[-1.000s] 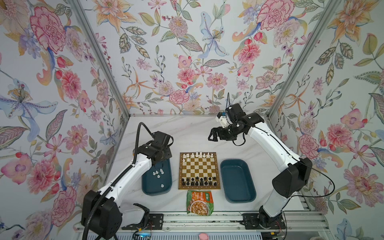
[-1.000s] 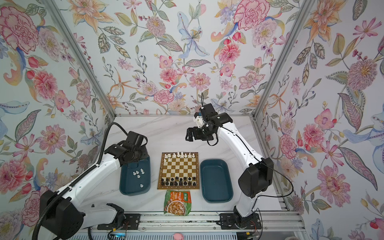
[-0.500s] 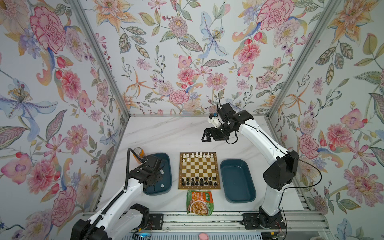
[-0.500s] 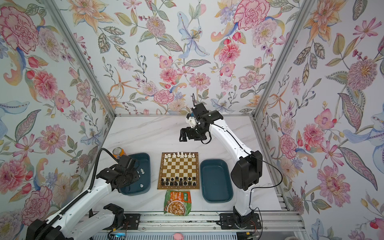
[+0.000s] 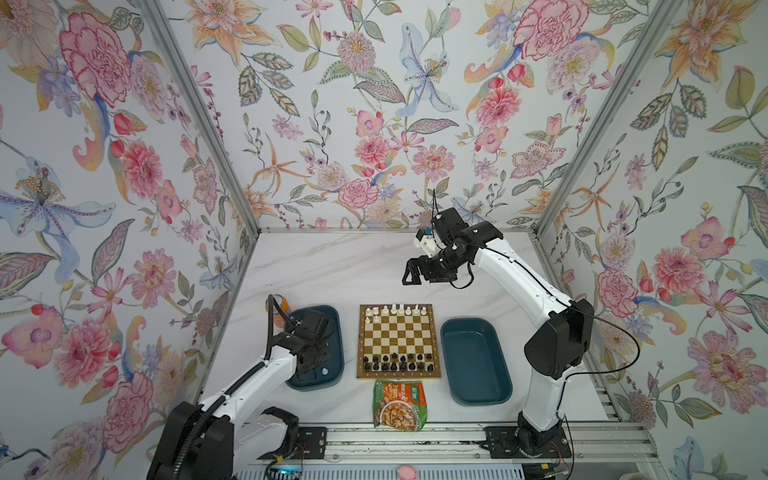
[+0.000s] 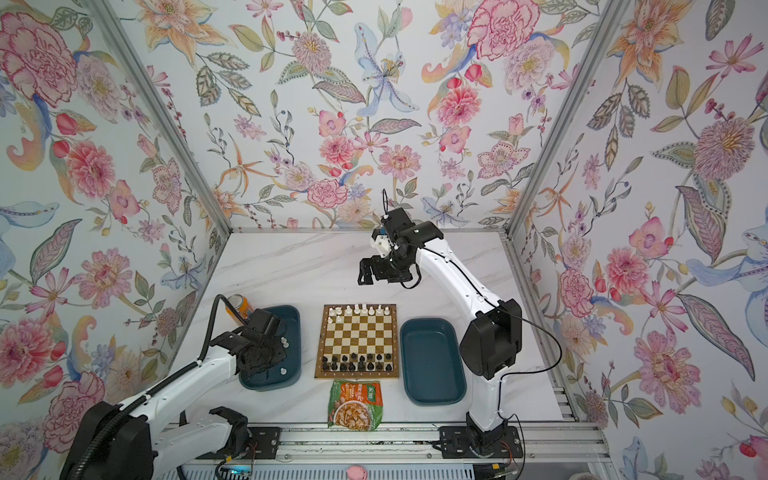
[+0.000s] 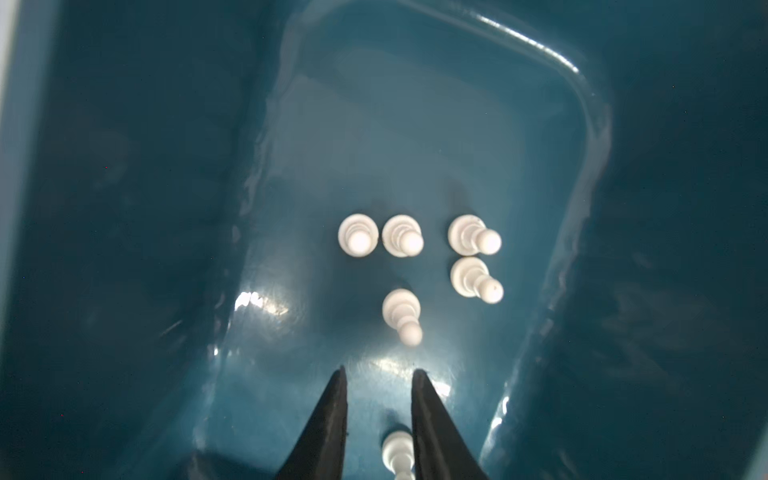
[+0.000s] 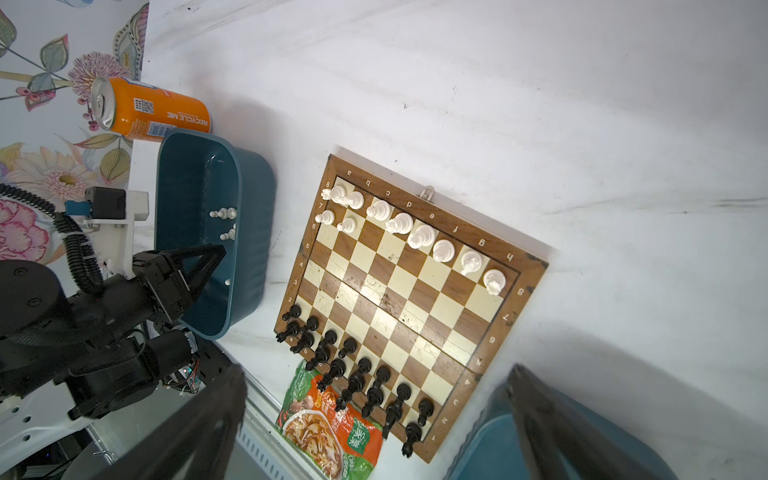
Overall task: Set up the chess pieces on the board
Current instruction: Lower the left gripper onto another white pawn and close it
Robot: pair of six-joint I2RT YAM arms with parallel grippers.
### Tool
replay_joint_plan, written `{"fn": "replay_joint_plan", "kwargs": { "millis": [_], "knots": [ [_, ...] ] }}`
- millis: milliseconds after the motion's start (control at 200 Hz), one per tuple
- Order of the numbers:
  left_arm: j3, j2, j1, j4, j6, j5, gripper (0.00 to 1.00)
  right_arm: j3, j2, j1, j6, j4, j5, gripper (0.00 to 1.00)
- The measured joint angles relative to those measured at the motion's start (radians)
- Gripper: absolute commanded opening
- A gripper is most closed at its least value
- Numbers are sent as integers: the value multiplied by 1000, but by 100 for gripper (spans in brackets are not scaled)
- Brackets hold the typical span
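The board lies at mid-table, shown in both top views and as the board in the right wrist view. White chess pieces line its far row, with two white pawns in front of them at the left. Black pieces fill the two near rows. Several white pawns stand in the left teal tray. My left gripper is down inside that tray, jaws narrowly apart. One pawn stands between the fingers, ungripped. My right gripper hovers wide open behind the board.
An empty teal tray sits right of the board. A noodle packet lies just in front of the board. An orange can stands behind the left tray, by the wall. The left arm hides most of the left tray's inside in both top views.
The left arm has drawn back from the tray's far end toward the near side and dropped into the tray, its jaws narrowing. The right gripper has drifted left, still wide open.
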Motion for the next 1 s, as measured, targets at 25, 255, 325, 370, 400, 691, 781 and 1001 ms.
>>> {"fn": "replay_joint_plan", "kwargs": {
  "millis": [25, 255, 325, 370, 400, 691, 781, 1001],
  "knots": [
    [3, 12, 1, 4, 3, -1, 29, -4, 0, -1, 0, 0, 2, 99],
    [38, 68, 10, 32, 37, -2, 29, -32, -2, -9, 0, 0, 17, 99],
    [47, 79, 20, 40, 46, -2, 28, -38, -4, -10, 0, -2, 23, 99],
    [50, 85, 25, 43, 53, -2, 28, -38, -5, -11, 0, -3, 26, 99],
    [53, 90, 28, 46, 58, -2, 28, -38, -6, -11, 0, -3, 28, 99],
    [56, 110, 39, 57, 83, -2, 25, -38, -11, -11, 1, -3, 32, 99],
    [56, 111, 40, 57, 90, -2, 25, -38, -11, -11, 1, -3, 32, 99],
    [56, 117, 45, 66, 97, -1, 24, -38, -11, -11, 4, -3, 38, 99]
  ]
}}
